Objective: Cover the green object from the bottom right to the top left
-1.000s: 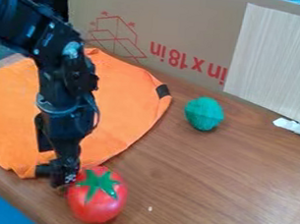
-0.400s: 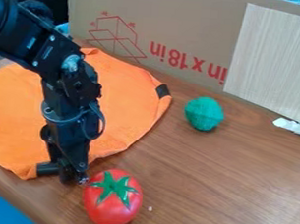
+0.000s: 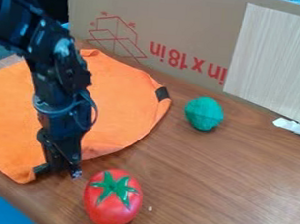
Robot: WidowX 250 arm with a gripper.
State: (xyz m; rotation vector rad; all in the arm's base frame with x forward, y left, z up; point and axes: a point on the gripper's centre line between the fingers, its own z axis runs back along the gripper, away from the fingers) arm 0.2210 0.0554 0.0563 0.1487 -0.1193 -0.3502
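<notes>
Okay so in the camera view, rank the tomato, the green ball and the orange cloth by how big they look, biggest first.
1. Orange cloth
2. Tomato
3. Green ball

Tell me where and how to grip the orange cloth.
Probably best by its bottom corner, pinched from above: the orange cloth looks thin and lies spread over the table, and it tapers to that corner, close to the gripper.
</notes>
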